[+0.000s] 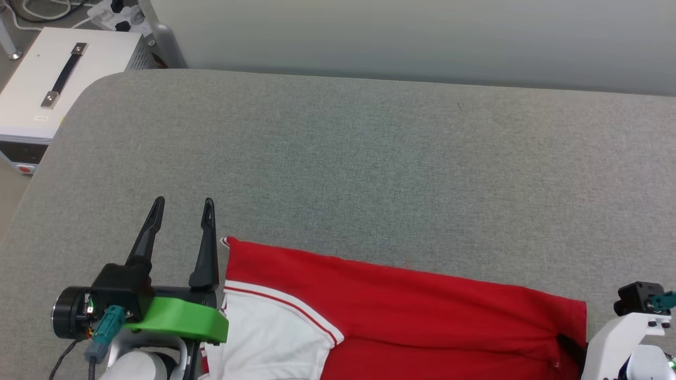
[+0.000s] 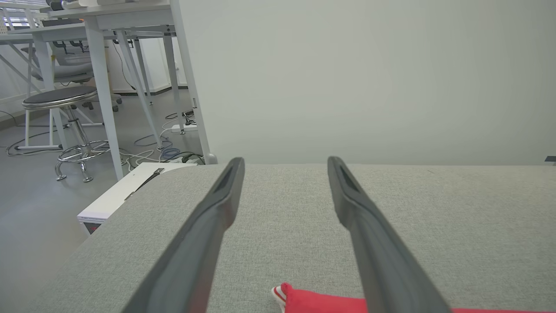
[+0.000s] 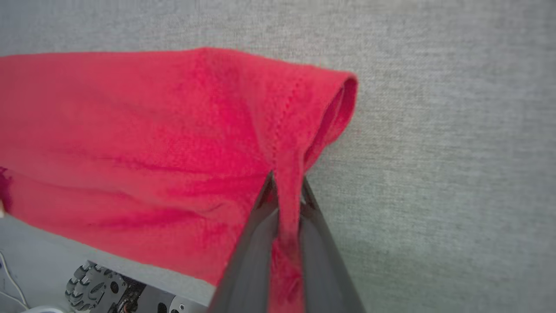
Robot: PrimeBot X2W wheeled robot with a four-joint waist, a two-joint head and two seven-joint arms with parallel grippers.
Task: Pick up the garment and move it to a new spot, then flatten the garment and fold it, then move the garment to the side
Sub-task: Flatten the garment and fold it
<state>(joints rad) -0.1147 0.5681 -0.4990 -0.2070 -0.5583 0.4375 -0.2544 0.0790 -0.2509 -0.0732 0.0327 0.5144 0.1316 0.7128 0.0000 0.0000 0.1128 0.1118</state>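
Red garment, white sleeve with red stripe, grey woven tabletop, green bracket, white box

Here's the left gripper: long tapered black fingers, black housing, bright green plastic bracket, teal cable plug at its seven o'clock; white right forearm.

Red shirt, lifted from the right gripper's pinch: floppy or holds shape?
Probably floppy: the garment bunches into a thin fold where the right gripper pinches its hem. Lifted from that corner it would likely drape and drag, since the rest lies spread on the grey surface. Looks like thin knit, so likely light.
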